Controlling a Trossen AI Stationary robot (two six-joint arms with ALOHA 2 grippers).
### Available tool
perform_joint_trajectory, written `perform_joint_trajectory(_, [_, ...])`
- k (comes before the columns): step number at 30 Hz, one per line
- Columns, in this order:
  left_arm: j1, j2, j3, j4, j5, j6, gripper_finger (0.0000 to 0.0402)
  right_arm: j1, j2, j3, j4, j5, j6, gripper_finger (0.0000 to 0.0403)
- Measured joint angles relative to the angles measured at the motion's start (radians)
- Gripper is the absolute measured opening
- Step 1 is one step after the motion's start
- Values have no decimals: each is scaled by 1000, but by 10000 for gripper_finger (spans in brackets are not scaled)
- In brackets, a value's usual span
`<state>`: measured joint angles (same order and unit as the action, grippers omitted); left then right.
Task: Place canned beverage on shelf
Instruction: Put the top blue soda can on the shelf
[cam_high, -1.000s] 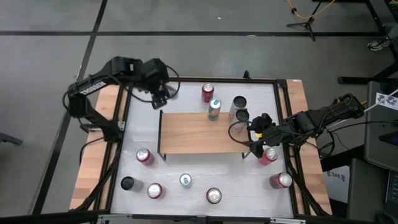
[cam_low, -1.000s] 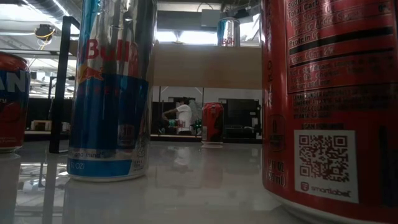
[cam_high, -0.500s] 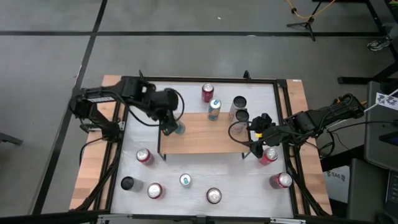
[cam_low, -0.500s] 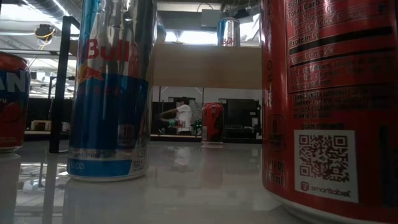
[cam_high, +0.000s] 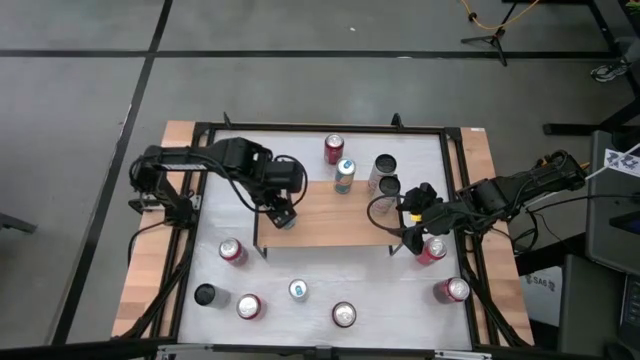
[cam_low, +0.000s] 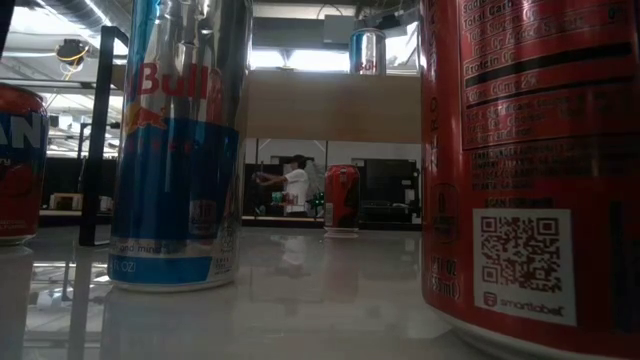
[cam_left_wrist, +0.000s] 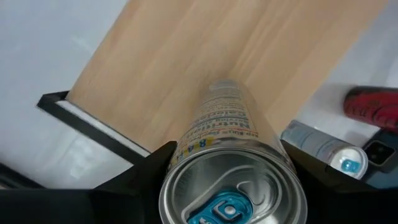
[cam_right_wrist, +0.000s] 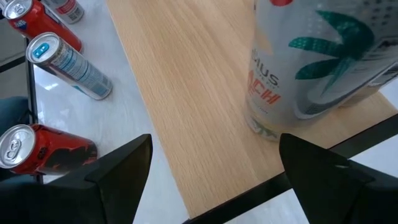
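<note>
The left pincer (cam_high: 285, 214) grips a slim silver can with a blue tab (cam_left_wrist: 229, 186), its dark fingers (cam_left_wrist: 140, 177) clamped on either side of the can's body, and holds it over the near left part of the shelf (cam_high: 325, 213), above the light wooden top board. Whether the can's base touches the board cannot be told. The right pincer (cam_high: 412, 218) hovers at the shelf's right end with its fingers spread apart and nothing between them, just beside a silver can with a green palm print (cam_right_wrist: 311, 68) standing on the board's edge. Another slim can with a blue tab (cam_high: 344, 176) stands at the shelf's far edge, a red can (cam_high: 334, 149) behind it on the white bench (cam_high: 420, 300). More cans are scattered along the bench's near side, among them a red can (cam_high: 232, 251) by the shelf's left leg.
</note>
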<state>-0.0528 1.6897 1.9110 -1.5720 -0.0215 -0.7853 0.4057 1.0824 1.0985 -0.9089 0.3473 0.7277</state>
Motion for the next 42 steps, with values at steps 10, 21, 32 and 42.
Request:
perform_joint_trajectory(10, [0, 0, 0, 1, -40, -27, 219, 0, 0, 0, 0, 0, 0, 342])
perform_joint_trajectory(21, [0, -1, 0, 1, -38, -25, 245, 0, 0, 0, 0, 1, 0, 342])
perform_joint_trajectory(32, [0, -1, 0, 2, -42, -25, 250, 0, 0, 0, 0, 0, 0, 342])
perform_joint_trajectory(42, [0, -1, 0, 20, -43, -25, 251, 0, 0, 0, 0, 0, 0, 342])
